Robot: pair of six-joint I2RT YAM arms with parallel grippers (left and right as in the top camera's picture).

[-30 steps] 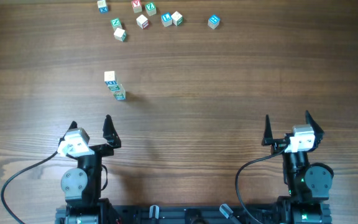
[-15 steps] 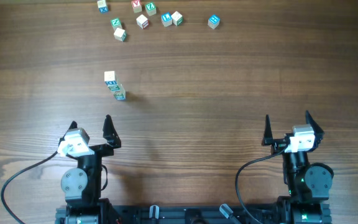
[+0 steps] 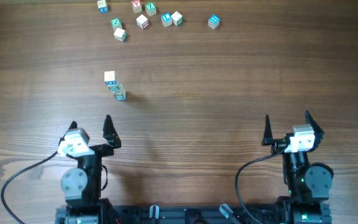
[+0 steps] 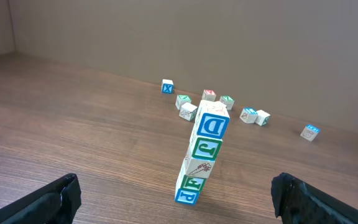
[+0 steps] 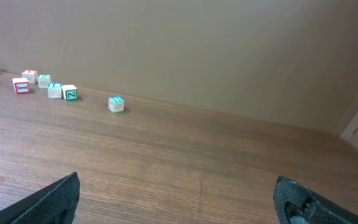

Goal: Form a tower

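The upright tower [image 3: 114, 86] stood to the far side of the left hand [image 3: 91, 122], well left of the right hand [image 3: 288, 117]; both hands wide, empty.

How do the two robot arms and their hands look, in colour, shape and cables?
Both arms are black, with round joint housings. The left hand and right hand each carry two slim, pointed black fingers and a white block. A black cable curves from each arm; the right one shows a small green light.
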